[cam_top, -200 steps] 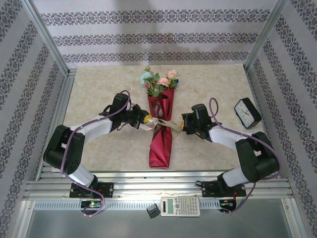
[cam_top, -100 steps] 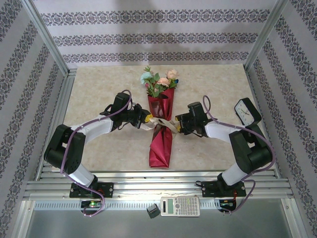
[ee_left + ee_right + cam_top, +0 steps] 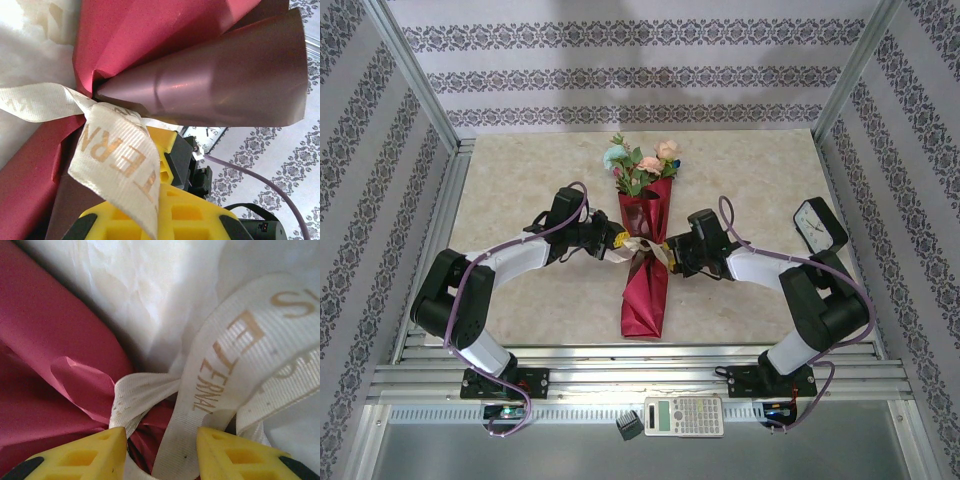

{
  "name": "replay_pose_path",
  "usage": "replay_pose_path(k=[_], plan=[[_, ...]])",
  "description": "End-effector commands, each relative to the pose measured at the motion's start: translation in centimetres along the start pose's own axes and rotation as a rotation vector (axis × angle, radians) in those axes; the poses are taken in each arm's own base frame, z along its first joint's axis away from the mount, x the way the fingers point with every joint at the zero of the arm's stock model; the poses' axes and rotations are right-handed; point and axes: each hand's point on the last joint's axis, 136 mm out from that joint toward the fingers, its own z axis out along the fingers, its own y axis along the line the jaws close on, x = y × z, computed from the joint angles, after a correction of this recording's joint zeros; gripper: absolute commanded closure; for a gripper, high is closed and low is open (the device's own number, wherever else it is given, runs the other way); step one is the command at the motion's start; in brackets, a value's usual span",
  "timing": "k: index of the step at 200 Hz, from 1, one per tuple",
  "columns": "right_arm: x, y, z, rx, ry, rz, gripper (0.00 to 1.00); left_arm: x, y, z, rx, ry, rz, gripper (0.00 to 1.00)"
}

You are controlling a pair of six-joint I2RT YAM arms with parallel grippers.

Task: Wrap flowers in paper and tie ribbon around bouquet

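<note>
The bouquet lies lengthwise mid-table, a crimson paper (image 3: pixel 647 295) cone with the flowers (image 3: pixel 642 162) at its far end. A cream ribbon (image 3: pixel 642 247) with gold lettering is knotted round its waist. My left gripper (image 3: pixel 617 241) is at the cone's left side, shut on a ribbon tail; in the left wrist view that ribbon (image 3: pixel 115 155) drapes over my yellow fingers (image 3: pixel 150 220) below the paper (image 3: pixel 210 85). My right gripper (image 3: pixel 668 252) is at the cone's right side. Its jaws (image 3: pixel 161 452) stand open, straddling a ribbon (image 3: pixel 220 375) band beside the paper (image 3: pixel 45 350).
A black-rimmed clock (image 3: pixel 818 226) lies at the table's right edge. A calculator (image 3: pixel 682 415) rests on the front rail below the arms. Patterned walls and metal posts enclose the table on three sides.
My right gripper has moved left, from a gap away up to the ribbon at the bouquet's waist. The left gripper and the bouquet have stayed put.
</note>
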Motion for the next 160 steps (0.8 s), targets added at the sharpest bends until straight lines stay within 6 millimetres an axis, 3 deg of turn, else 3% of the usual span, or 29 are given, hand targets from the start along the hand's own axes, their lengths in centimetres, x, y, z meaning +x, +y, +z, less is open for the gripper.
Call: replay_pose_path(k=[1, 97, 160], plan=[[0.9, 1.1, -0.6, -0.024, 0.004, 0.009, 0.58, 0.5, -1.8, 0.3, 0.043, 0.018, 0.030, 1.00], [3.1, 2.7, -1.2, -0.044, 0.041, -0.022, 0.59, 0.5, -1.4, 0.3, 0.036, 0.020, 0.026, 1.00], [3.9, 3.2, -0.3, -0.020, 0.075, -0.058, 0.62, 0.6, -1.4, 0.3, 0.037, 0.021, 0.026, 1.00]])
